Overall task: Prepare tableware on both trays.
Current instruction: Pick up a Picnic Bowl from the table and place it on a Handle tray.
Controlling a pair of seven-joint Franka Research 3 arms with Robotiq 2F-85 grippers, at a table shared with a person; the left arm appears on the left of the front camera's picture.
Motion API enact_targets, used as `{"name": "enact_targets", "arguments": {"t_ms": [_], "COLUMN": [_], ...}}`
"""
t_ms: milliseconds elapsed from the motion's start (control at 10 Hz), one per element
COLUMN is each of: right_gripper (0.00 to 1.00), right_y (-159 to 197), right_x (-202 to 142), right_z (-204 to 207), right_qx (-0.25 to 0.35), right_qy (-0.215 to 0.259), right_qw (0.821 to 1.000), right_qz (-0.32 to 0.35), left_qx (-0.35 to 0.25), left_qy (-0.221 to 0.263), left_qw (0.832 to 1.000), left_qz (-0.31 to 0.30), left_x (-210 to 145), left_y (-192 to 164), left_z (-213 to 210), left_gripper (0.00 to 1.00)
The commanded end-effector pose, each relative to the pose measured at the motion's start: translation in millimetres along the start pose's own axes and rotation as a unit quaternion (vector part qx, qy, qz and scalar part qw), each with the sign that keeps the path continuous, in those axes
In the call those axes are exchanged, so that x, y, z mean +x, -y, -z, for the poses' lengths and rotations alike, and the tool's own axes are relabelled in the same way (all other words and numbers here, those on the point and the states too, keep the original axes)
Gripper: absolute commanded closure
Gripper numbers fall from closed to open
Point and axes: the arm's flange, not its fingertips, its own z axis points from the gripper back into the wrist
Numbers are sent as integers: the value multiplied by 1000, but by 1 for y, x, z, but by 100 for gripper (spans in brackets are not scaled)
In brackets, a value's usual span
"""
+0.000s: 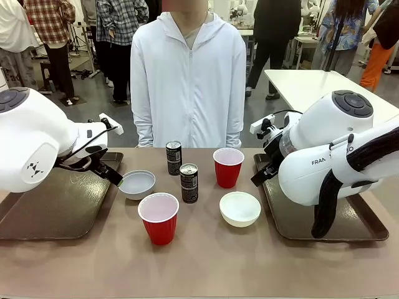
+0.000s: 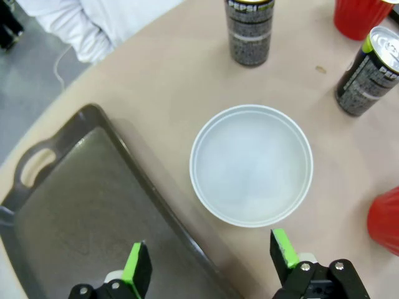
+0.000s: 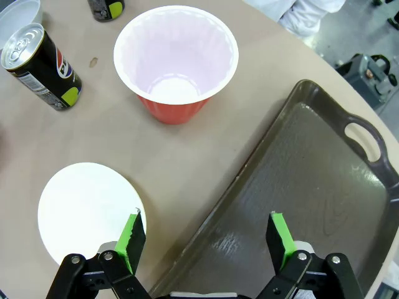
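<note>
I'm looking across a tan surface (image 1: 199,268). The left tray (image 1: 56,208), dark brown, lies flat at its left end, and the matching right tray (image 1: 361,219) lies at its right end. Between them, the far can (image 1: 174,157) and the near can (image 1: 189,183) stand upright, just beside each other. The far cup (image 1: 228,167) stands right of the cans, and the near cup (image 1: 158,218) stands closer to me. The left bowl (image 1: 136,184) sits just beside the left tray's rim. The right bowl (image 1: 240,208) sits near the right tray.
</note>
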Motion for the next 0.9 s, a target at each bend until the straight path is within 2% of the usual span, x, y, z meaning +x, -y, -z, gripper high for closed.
{"name": "enact_targets", "arguments": {"t_ms": [0,200,300,500,600,800], "right_gripper": [0,0,0,0,0,0], "right_y": [0,0,-12,-34,-40,-47], "right_x": [0,0,-1,-21,-38,-73], "right_z": [0,0,-15,-69,-99,-127], "right_qx": [0,0,-37,-57,-55,-13], "right_qy": [0,0,-12,-20,-37,-79], "right_qw": [1000,1000,999,997,997,997], "right_qz": [0,0,-23,-47,-34,-13], "left_qx": [0,0,0,-46,-57,-105], "left_qy": [0,0,0,-22,-40,-83], "left_qw": [1000,1000,1000,998,997,991], "left_qz": [0,0,0,36,41,27], "left_x": [0,0,0,-15,-24,-44], "left_y": [0,0,0,7,5,3], "left_z": [0,0,0,-59,-90,-114], "left_gripper": [0,0,0,0,0,0]}}
